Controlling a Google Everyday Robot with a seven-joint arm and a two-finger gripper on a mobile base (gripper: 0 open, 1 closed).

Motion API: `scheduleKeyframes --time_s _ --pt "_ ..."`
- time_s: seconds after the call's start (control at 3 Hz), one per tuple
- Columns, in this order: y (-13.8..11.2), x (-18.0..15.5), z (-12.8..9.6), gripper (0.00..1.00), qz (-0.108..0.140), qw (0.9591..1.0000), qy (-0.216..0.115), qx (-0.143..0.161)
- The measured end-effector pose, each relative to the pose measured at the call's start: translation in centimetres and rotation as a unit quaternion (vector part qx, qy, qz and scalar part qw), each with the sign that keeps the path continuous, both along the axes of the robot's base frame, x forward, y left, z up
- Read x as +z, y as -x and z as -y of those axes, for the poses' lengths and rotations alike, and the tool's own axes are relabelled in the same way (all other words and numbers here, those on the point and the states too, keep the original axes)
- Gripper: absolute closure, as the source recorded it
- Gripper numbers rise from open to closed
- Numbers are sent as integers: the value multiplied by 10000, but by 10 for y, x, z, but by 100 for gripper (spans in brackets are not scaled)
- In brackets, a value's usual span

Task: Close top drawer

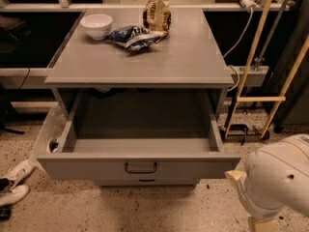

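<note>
Top drawer stands pulled well out from under the table. Its long axis runs left to right, and the front panel with its loop handle faces me. In my one camera view the gripper sits low on the right, just beside the drawer's right front corner. The handle lies to its left, so I judge the push must go away from me, toward the table. The gripper is open. The white arm is bent in the lower right corner.
</note>
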State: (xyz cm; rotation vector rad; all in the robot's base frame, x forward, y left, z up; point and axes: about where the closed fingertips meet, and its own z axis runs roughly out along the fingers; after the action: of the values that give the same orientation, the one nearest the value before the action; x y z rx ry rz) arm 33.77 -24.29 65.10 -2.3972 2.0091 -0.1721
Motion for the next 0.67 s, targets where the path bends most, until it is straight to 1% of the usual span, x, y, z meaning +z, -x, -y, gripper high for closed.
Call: scheduleKeyframes --time_s 0.33,0.67 --pt "0 0 0 0 0 10000 0 0" --pt "-29 -15 -8 0 -61 9998 143 110"
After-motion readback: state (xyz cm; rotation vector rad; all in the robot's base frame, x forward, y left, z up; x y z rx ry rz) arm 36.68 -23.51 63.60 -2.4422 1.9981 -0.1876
